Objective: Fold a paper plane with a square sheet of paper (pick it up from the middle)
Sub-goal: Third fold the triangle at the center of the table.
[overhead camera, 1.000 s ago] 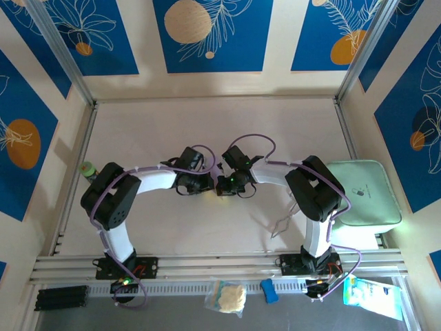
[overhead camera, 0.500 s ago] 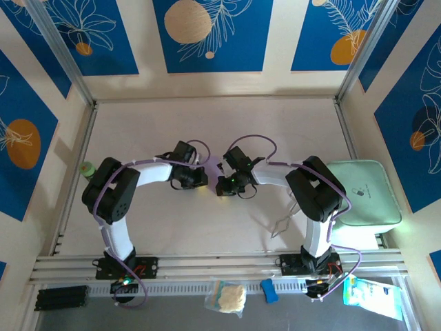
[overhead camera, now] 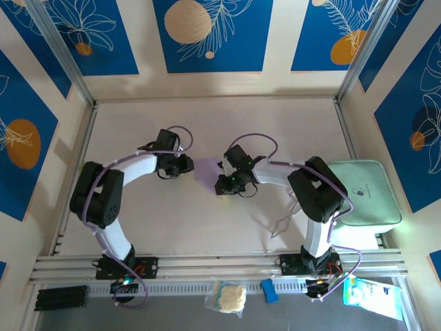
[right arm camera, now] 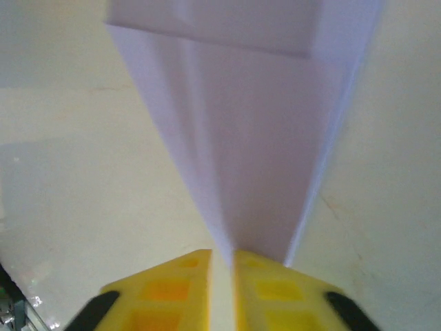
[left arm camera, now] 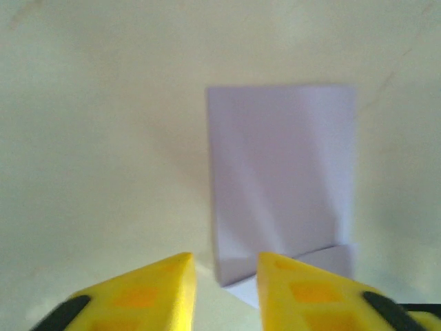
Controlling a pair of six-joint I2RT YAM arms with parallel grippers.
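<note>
The lavender sheet of paper (overhead camera: 207, 169), seemingly folded, lies mid-table.

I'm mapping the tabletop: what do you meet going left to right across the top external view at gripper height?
Left gripper → folded purple paper → right gripper → mint-green tray.

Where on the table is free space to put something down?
Free: the far half of the table, beyond both grippers, and the near strip between the arm bases. Crowded: the middle, around the paper, and the right edge by the tray.
</note>
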